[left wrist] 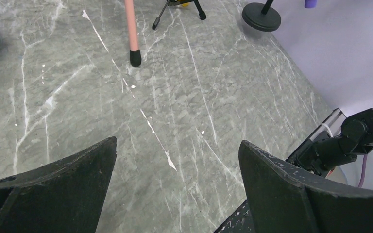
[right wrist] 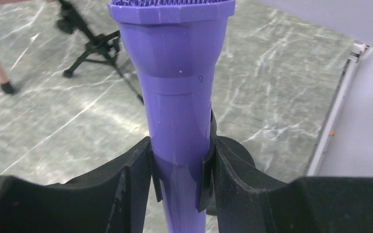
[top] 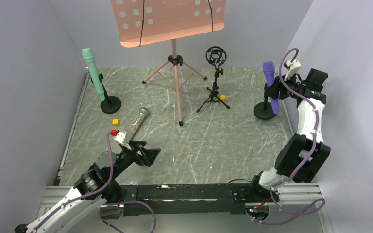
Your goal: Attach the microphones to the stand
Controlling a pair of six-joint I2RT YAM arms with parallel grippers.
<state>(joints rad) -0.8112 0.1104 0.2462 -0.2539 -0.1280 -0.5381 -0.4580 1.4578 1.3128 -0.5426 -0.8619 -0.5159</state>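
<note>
the right claw point(right wrist: 179, 170) is clenched on the purple mic point(right wrist: 175, 87), which stands in its stand point(top: 263, 110) at the right edge, probably to seat it. the left claw point(left wrist: 177, 165) is released, near the silver mic point(top: 137, 122) lying toward the left edge. green mic point(top: 93, 73): far left corner. grey veined tabletop point(top: 223, 145), pale walls point(top: 24, 73).

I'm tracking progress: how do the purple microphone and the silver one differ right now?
The purple microphone stands nearly upright, clamped by the right pincer; the silver microphone lies flat on the table, ungripped. Purple is plain and matte; silver glitters, with a grey mesh head. Both are slim stick microphones.
</note>
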